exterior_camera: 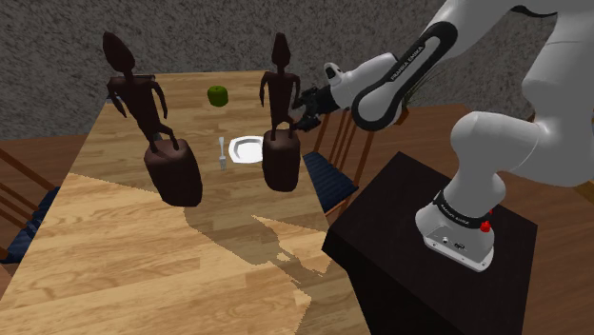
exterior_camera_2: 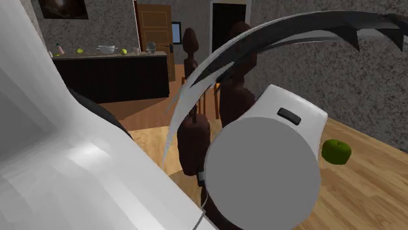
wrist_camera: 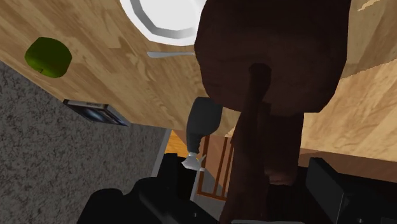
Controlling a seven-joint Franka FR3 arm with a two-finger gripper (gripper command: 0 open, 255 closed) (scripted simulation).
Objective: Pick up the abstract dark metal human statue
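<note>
The hand (exterior_camera: 307, 106) stands wide around the dark human statue (exterior_camera: 280, 114); I would close squarely on its torso before lifting.

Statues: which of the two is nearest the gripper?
The statue on the shoulder view's right, beside the white plate, with the gripper at its torso; the other statue stands further left.

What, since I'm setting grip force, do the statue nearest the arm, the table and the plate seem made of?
Statue: dark reddish-brown, matt, no bright glints; carved wood or patinated metal, the look leaves it open.
Table: wood, shown by grain and plank seams, with a soft sheen.
Plate: plain white, smooth; possibly ceramic, unconfirmed.
</note>
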